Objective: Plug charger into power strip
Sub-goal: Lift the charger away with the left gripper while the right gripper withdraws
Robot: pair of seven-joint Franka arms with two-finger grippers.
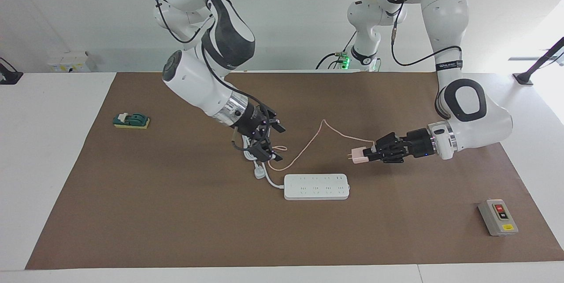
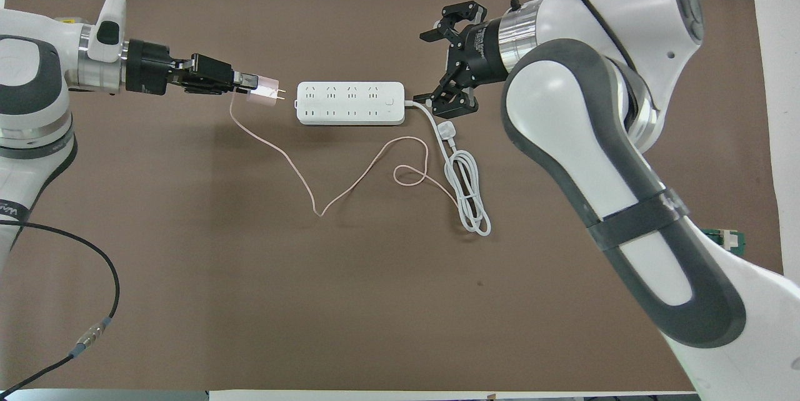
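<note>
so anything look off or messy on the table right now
Nothing damaged or spilled. The charger hangs in the left gripper, prongs sideways, beside the power strip, not over it; its pink cable lies looped.

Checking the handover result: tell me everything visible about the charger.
The charger is a small pale-pink cube, plastic-looking, held off the table in the shut left gripper. Its two metal prongs point sideways toward the right arm's end. A thin pink cable trails from it, looping over the brown mat beside the power strip.

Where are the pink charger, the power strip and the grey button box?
charger [image 1: 359, 155], facing view, pink body.
power strip [image 2: 350, 102], overhead view, top face.
grey button box [image 1: 498, 217], facing view, front face.
</note>
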